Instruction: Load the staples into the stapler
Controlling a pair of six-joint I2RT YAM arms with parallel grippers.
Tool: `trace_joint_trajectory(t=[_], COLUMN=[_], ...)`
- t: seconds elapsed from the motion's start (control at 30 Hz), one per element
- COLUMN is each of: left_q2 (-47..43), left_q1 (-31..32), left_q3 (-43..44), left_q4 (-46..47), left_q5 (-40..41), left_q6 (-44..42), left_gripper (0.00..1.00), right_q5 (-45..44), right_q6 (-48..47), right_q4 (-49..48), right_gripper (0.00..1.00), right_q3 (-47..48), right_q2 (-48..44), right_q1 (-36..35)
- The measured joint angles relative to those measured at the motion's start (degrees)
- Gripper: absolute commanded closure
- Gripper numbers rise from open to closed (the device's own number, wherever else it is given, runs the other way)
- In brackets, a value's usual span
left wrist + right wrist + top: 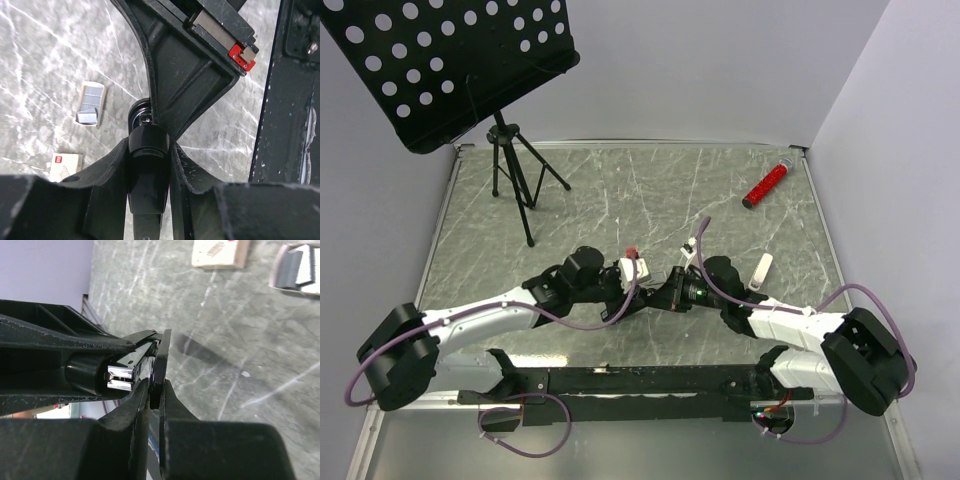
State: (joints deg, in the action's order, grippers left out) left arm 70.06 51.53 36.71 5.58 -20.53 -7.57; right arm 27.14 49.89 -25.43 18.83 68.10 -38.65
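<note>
- One table (620, 190): the stapler (147, 140) is held mid-table, well apart from every edge.
- Two grippers: left gripper (148, 152) clenched on the one stapler; right gripper (156, 389) pinched, apparently on its lid (163, 352).
- One staples box (65, 166), one staples tray (91, 103), laid apart.

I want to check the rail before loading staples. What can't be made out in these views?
- Right wrist view: only the end of the stapler's rail shows; the black body hides the rest, so staples inside cannot be told.
- Right wrist view: the tray is cut off by the right edge.
- Left wrist view: the staple box sits partly behind a finger of the left gripper; its print is too small to read.
</note>
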Motion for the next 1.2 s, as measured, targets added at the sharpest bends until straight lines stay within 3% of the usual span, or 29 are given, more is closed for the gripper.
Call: trace_joint_trajectory(t=[0.3, 0.67, 1.2], left_q2=[-9.46, -29.16, -58.88], left_q1=[-0.26, -1.51, -1.46], left_q3=[-6.99, -17.18, -29.29], left_q4=[7.74, 10.88, -2.05], left_q5=[2.58, 9.11, 24.61], left_q6=[5.11, 17.99, 44.26], left_gripper=[0.99, 0.99, 0.99], right_q5=[0.98, -1.57, -9.03], right_q6=[0.42, 3.87, 16.22], right_q4=[-1.88, -0.28, -12.02], right_gripper=[1.0, 1.0, 1.0], right_q3=[-0.24, -3.19, -15.23], right_q2=[-3.63, -8.96, -14.08], right_q1=[-0.63, 2.45, 4.37])
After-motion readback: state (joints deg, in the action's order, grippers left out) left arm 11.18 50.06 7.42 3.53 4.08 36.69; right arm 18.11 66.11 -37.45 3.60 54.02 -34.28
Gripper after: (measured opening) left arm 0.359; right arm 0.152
